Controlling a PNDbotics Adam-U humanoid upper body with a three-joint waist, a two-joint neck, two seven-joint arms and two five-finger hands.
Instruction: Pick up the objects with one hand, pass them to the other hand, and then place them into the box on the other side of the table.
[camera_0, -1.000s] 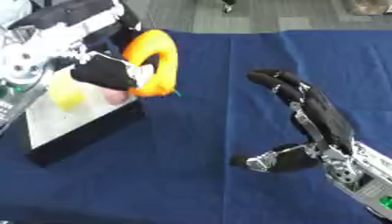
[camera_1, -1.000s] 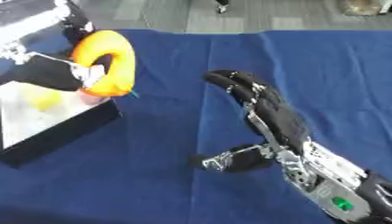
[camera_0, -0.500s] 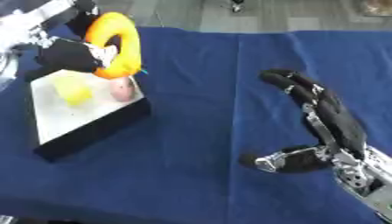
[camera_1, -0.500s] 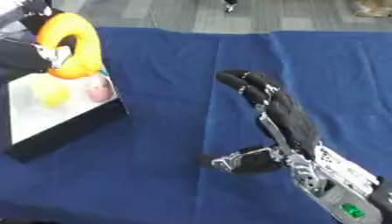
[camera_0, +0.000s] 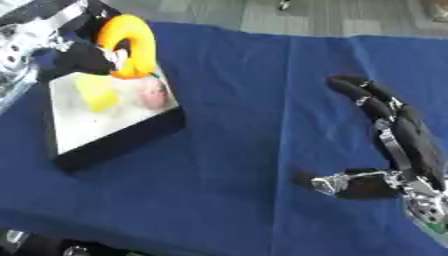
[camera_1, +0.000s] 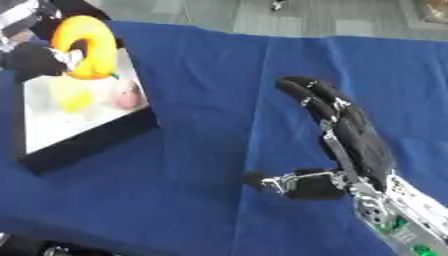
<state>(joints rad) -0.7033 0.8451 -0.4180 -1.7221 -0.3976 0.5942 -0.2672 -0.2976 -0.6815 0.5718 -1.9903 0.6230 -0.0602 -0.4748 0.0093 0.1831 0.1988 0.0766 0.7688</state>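
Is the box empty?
No. The box holds a yellow item and a pink one.

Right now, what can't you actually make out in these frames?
- Left hand: its grip on the orange ring is blurred; fingers seem curled through it, contact points unclear.
- Yellow item and pink item in the box: blurred, identity unreadable.
- Whether the ring touches the box: unclear.
- Right hand: open; wrist cut by the frame edge.
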